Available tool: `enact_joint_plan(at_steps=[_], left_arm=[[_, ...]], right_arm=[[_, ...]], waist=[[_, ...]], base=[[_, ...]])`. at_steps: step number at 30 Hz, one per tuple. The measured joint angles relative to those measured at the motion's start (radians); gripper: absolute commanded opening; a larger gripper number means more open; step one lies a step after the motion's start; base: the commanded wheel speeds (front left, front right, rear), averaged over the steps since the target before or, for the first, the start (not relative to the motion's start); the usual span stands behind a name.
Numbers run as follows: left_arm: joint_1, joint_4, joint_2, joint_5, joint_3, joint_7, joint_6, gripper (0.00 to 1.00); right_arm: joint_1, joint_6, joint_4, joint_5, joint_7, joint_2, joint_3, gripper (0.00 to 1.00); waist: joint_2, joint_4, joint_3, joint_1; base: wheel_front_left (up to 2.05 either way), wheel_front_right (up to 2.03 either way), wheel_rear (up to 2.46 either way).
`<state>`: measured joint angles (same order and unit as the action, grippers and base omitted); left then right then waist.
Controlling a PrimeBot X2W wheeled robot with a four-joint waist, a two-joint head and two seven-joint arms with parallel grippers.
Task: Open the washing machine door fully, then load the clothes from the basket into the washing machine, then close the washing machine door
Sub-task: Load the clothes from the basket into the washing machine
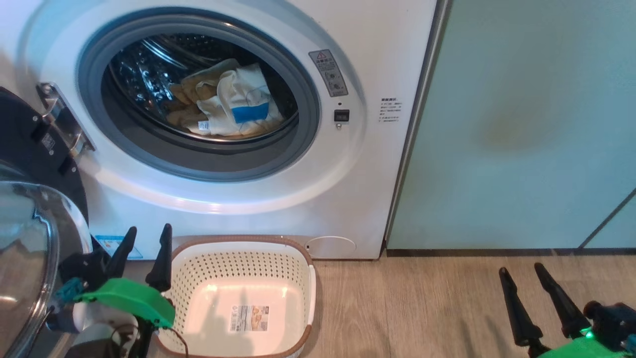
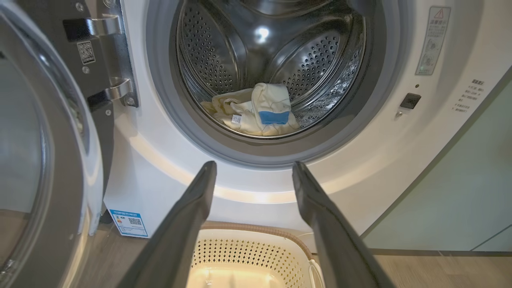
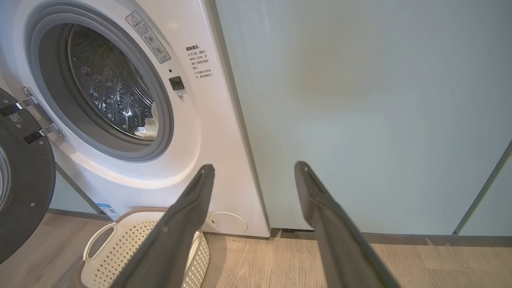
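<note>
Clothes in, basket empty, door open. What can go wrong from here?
1. The clothes lie at the front of the drum; a fold may get pinched by the washing machine door.
2. The left gripper, open, sits between door and basket; pushing the door may knock the basket.

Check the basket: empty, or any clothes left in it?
Empty. The basket shows only its bare cream floor and a label sticker; the clothes lie inside the washing machine.
</note>
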<state>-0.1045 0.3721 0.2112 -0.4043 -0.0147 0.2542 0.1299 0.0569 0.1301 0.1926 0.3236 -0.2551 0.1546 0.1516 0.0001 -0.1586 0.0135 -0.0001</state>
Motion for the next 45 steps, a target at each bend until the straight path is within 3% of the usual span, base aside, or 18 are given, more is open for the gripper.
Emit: enact_joint_plan(at_steps=[45], left_arm=[[0.022, -0.014, 0.009, -0.001, 0.023, 0.000, 0.000, 1.00]], right_arm=[[0.019, 0.000, 0.001, -0.035, 0.000, -0.006, -0.060, 1.00]], waist=[[0.0000, -0.009, -0.011, 0.0001]], base=[[0.00, 0.00, 0.00]])
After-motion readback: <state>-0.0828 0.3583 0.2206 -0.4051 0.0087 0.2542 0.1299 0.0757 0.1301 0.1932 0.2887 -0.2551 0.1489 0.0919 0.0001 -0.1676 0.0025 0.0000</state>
